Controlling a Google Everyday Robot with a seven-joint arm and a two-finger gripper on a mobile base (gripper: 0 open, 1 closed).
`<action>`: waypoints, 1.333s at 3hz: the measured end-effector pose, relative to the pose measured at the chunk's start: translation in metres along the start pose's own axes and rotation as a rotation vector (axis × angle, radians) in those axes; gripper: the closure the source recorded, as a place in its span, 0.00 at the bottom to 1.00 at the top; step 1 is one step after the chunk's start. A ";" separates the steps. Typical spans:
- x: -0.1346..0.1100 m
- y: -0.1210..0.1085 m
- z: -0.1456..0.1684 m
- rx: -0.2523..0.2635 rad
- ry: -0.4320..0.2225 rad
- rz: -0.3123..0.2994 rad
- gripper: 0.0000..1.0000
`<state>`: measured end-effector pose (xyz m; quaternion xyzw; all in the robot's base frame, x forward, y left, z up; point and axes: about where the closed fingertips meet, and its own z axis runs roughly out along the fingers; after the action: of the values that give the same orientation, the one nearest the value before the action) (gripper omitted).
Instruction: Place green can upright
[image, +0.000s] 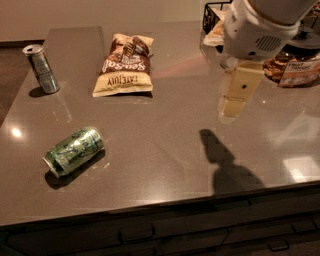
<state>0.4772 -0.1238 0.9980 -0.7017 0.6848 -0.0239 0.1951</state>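
- The shiny green drink can with pale leafy markings (74, 151) lies on its side near the front left of the dark grey table (165, 145), one end toward the front-left corner
- The cream-coloured gripper (239, 95) hangs over the table's right part, well apart from the can; whether it is clenched or released, I cannot tell
- A slim silver-grey can (41, 68) stands upright at the far left, a brown-and-cream crisp bag (124, 65) beside it

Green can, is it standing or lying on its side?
Lying on its side: the green can rests lengthwise on the table, one end toward lower left. The gripper hangs over the table's right side, away from it.
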 end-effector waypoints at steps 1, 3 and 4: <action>-0.049 0.000 0.027 -0.056 -0.024 -0.145 0.00; -0.147 0.029 0.080 -0.172 -0.068 -0.393 0.00; -0.184 0.046 0.098 -0.210 -0.074 -0.492 0.00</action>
<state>0.4518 0.0790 0.9370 -0.8638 0.4848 0.0263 0.1344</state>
